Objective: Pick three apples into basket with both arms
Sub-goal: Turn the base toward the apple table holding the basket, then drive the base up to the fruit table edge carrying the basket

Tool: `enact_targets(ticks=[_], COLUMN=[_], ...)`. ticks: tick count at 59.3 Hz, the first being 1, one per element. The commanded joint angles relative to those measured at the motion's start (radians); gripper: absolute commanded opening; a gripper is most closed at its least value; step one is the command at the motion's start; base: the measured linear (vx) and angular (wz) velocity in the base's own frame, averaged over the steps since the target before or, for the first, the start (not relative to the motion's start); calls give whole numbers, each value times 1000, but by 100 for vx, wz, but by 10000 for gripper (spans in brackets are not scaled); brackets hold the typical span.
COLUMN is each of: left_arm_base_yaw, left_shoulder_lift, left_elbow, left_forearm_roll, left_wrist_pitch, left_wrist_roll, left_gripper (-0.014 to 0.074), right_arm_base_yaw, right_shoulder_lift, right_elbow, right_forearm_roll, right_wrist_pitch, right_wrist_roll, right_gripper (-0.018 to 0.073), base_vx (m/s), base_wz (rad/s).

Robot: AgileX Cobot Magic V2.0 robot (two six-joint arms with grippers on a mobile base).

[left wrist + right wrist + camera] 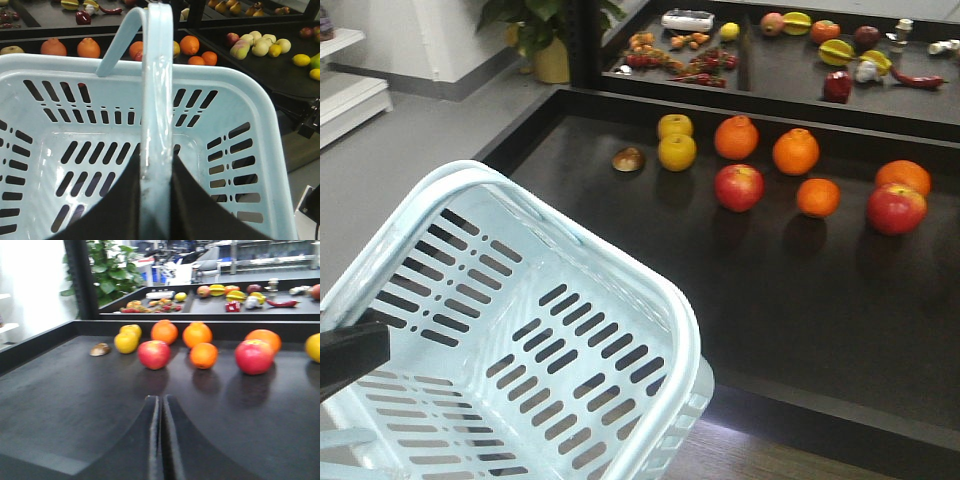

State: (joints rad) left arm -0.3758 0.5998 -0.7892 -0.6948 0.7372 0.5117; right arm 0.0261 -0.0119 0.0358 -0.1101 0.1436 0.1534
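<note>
**Mia:** Where is the basket (pixel 688 350)?

**Ben:** It is at the near left, right next to the near left corner of the dark worktop (pixel 770 300). It is tipped, so its open side faces us.

**Mia:** Who holds it?

**Ben:** The left claw (pixel 156 157). Its two dark fingers pinch one thin handle (pixel 156 100) from both sides. The wrist view shows that handle standing up between them.

**Mia:** And the right claw (pixel 161 405)?

**Ben:** Its fingers are pressed together with nothing in between. It sits low over the near part of the worktop.

**Mia:** Where are the red apples?

**Ben:** I can see two on the worktop, well apart from the basket. The left apple (pixel 739 187) lies near the middle, far in front of the right claw. The right apple (pixel 896 208) lies at the right side, touching or just in front of an orange.

**Mia:** What else lies there?

**Ben:** Four oranges (pixel 796 151) sit around the apples. Two yellow fruits (pixel 677 152) sit close together, left of the left apple. A small brown thing (pixel 628 159) lies left of those. I cannot tell what it is.
</note>
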Motion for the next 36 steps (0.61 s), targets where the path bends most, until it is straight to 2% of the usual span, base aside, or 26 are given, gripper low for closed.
enact_targets(ticks=[1,36], left_arm_base_yaw=[-6,-6], left_shoulder_lift=[1,1], left_elbow=[-29,-29], left_forearm_roll=[-48,-48], left_wrist_pitch=[-89,-89], left_wrist_roll=[-4,-4], left_gripper=[-6,-6], right_arm_base_yaw=[-6,-6], right_shoulder_lift=[12,12], right_elbow=[5,5], right_forearm_roll=[-13,-13], right_wrist_pitch=[-78,-78], right_wrist_roll=[-11,-11], right_gripper=[-5,-5], base_vx=[7,7], base_wz=[-33,-30])
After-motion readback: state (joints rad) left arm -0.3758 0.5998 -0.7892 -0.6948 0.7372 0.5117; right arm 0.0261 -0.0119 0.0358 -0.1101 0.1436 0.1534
